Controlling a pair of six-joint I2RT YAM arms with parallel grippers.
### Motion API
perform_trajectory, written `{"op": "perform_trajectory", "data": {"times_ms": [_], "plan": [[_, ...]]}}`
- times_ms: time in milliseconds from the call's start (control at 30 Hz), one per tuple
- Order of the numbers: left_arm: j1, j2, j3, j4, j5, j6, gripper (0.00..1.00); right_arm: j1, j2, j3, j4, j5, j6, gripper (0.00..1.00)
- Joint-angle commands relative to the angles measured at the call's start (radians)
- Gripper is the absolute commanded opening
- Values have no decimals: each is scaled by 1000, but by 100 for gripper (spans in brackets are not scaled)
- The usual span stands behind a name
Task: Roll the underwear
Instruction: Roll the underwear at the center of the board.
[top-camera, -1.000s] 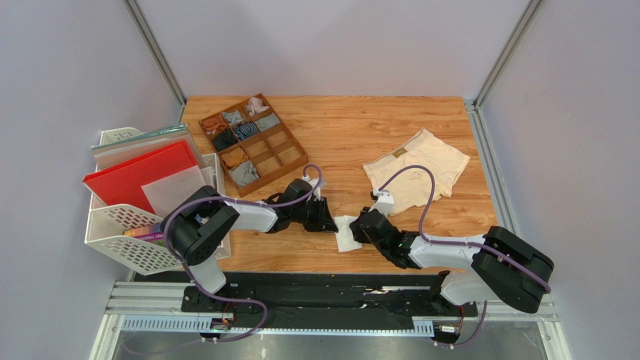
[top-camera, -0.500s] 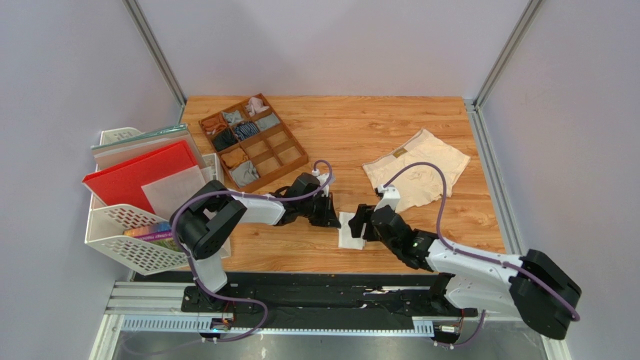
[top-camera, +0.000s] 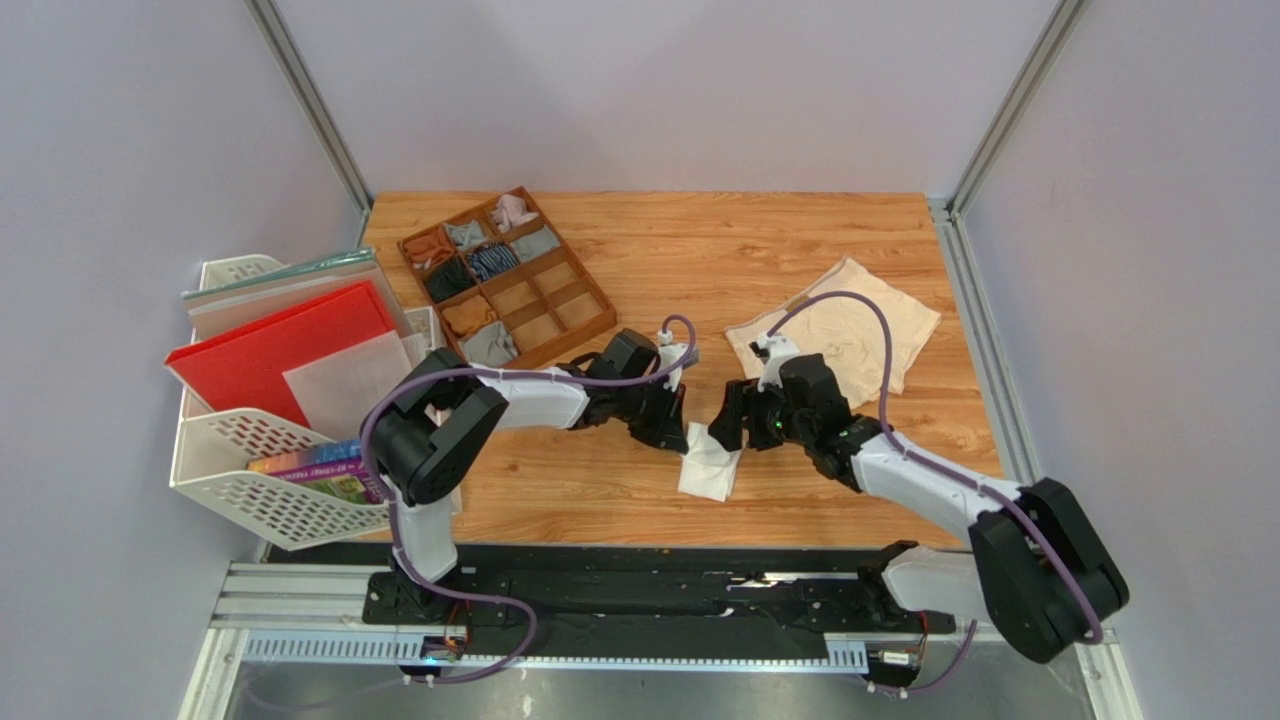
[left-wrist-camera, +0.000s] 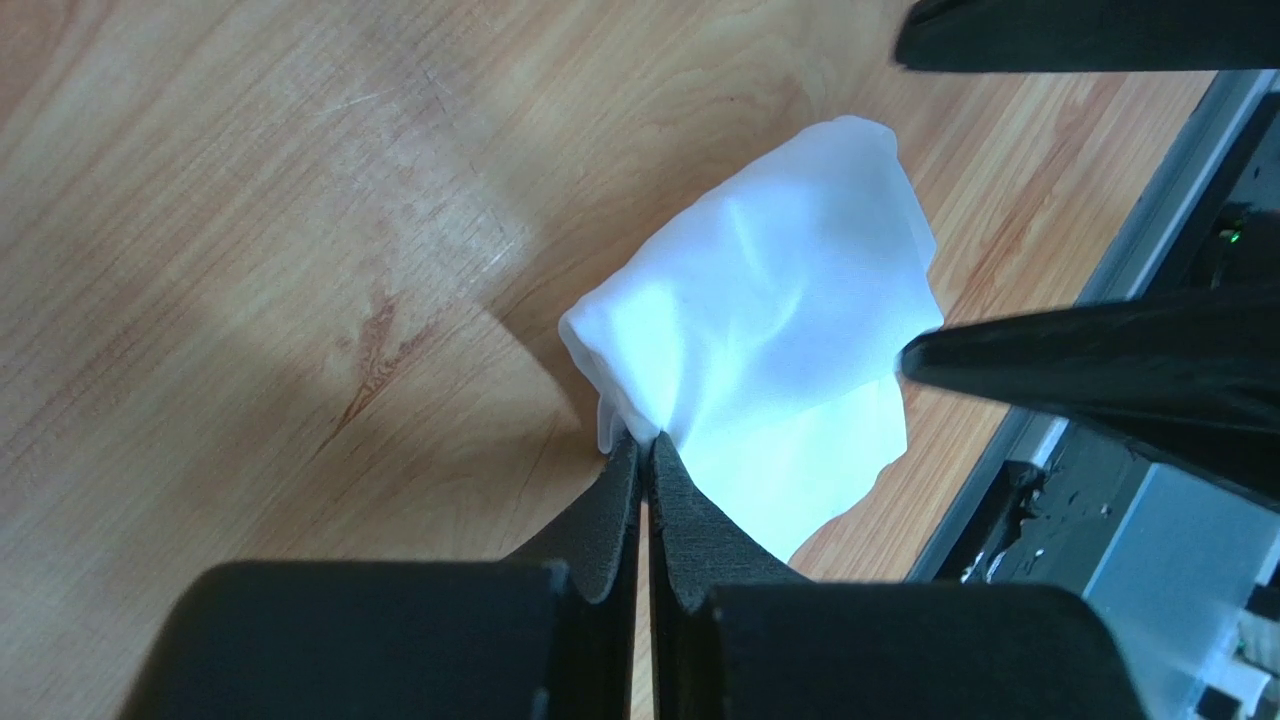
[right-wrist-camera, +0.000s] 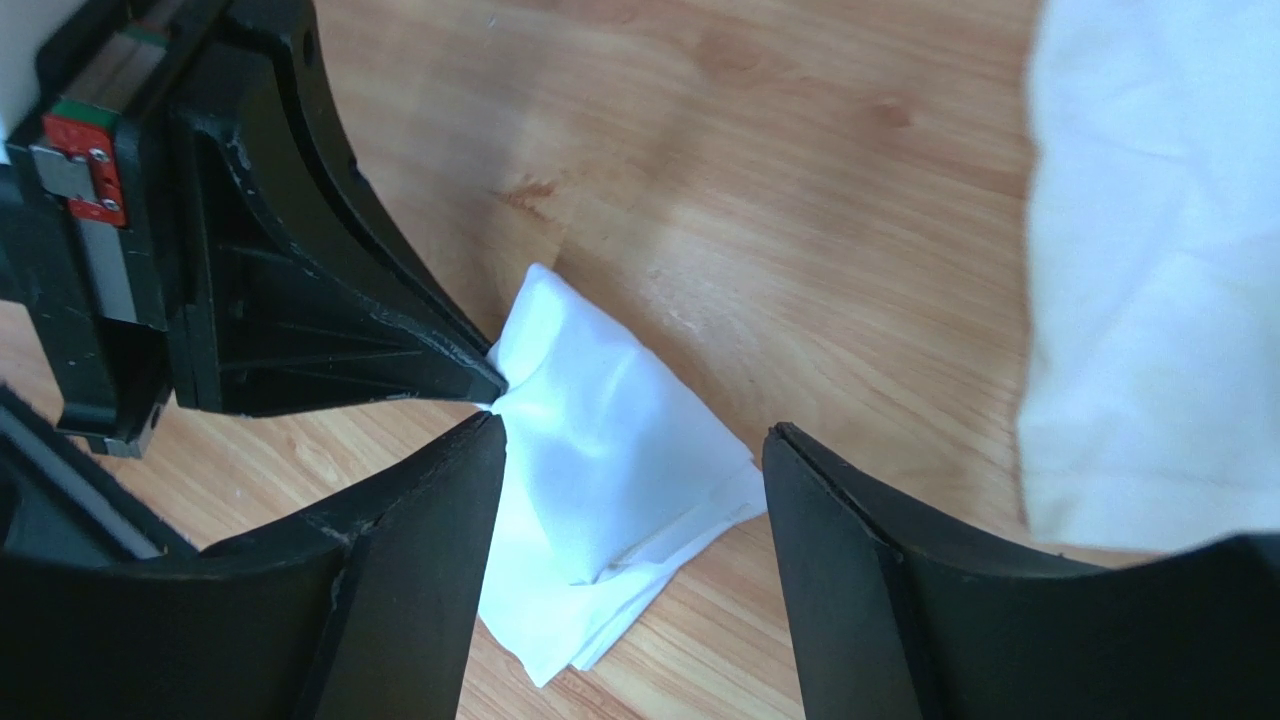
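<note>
Toward the near edge of the desk (top-camera: 601, 510), our left gripper (left-wrist-camera: 646, 450) pinches a corner of the white underwear (left-wrist-camera: 766, 300), while our right gripper (right-wrist-camera: 631, 435) (spread wide) straddles the same cloth.

No legible text — labels too small

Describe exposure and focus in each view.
Left wrist: the white underwear is blown out, folds faint, with a soft shadow on the table beside it. Right wrist: the cream cloth washes out to white and looks blurred. Top external: even light, sharp.
</note>
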Motion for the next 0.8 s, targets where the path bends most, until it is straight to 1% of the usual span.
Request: {"op": "perform_trajectory", "data": {"times_ms": [0, 133, 233, 333, 467, 600, 667, 767], "plan": [[-4, 14, 39, -97, 10, 128, 0, -20, 96, 54, 70, -201, -88, 68], [-4, 9, 45, -126, 12, 168, 0, -35, 147, 42, 107, -261, -93, 68], [-4, 9, 49, -139, 10, 190, 0, -44, 180, 57, 94, -289, -102, 68], [-4, 8, 51, -145, 13, 205, 0, -46, 222, 82, 72, -290, -110, 67], [-4, 2, 52, -160, 13, 234, 0, -44, 262, 114, 35, -243, -150, 66], [-4, -1, 62, -188, -4, 260, 0, -47, 314, 154, -2, -276, -156, 65], [-4, -1, 65, -199, -16, 271, 0, -49, 323, 157, -3, -292, -148, 64], [-4, -6, 65, -214, -30, 291, 0, -47, 322, 175, -60, -283, -148, 64]]}}
